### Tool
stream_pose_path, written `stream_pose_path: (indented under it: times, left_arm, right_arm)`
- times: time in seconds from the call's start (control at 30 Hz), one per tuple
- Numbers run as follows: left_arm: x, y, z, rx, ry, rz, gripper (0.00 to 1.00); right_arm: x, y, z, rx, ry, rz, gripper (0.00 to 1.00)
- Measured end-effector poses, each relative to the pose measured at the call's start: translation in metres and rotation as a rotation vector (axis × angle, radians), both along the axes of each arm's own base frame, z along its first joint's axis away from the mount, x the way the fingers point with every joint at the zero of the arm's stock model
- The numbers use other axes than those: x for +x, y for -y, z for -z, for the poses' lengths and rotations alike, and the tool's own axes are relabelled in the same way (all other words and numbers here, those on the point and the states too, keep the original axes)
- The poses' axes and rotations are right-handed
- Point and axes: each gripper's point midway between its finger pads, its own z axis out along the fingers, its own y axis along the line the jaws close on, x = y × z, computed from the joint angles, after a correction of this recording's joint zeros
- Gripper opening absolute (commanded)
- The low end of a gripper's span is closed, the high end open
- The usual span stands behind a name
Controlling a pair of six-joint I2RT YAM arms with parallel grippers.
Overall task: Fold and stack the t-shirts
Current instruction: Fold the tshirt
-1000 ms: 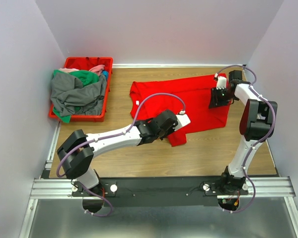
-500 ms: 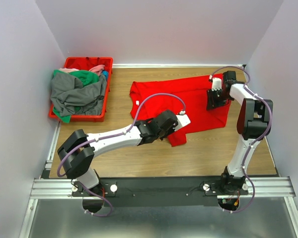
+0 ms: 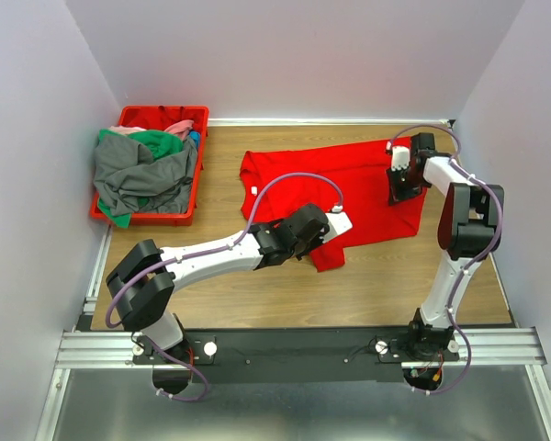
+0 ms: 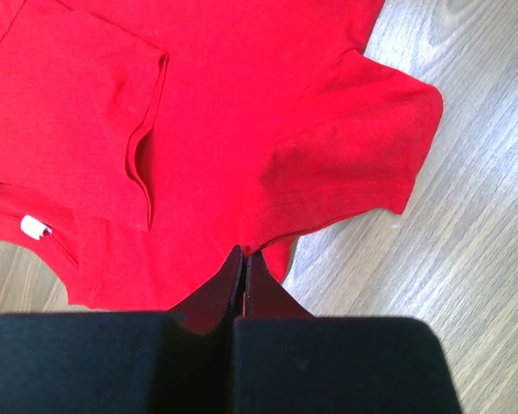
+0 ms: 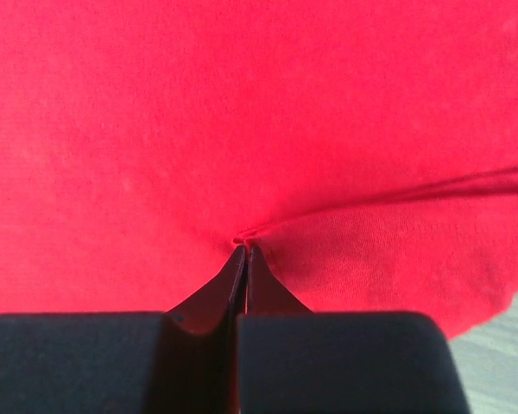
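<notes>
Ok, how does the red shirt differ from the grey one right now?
The red shirt lies spread out on the table; the grey shirt is crumpled in the crate, spilling over its rim. The left gripper and right gripper both pinch the red shirt; no gripper touches the grey shirt. Shared: neither is folded.
</notes>
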Motion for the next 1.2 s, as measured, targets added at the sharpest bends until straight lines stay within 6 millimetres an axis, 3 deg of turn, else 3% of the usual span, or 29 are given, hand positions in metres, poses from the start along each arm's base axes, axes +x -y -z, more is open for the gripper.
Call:
stream_pose_path:
  times: [0.23, 0.47, 0.77, 1.2]
  left_arm:
    - [0.0, 0.0, 0.0, 0.0, 0.0, 0.0, 0.0]
    - [-0.002, 0.002, 0.0, -0.009, -0.012, 0.01, 0.0]
    - [-0.013, 0.007, -0.015, -0.08, -0.039, 0.04, 0.0]
    - [-0.032, -0.003, -0.012, -0.125, -0.096, 0.047, 0.0]
  right_arm:
    - [-0.016, 0.016, -0.02, -0.013, 0.042, 0.04, 0.0]
    - [-0.042, 0.075, -0.045, 0.01, 0.11, 0.199, 0.0]
    - [-0.077, 0.108, -0.033, 0.139, 0.087, 0.325, 0.0]
    - [-0.092, 0.136, -0.03, 0.346, 0.111, 0.457, 0.01]
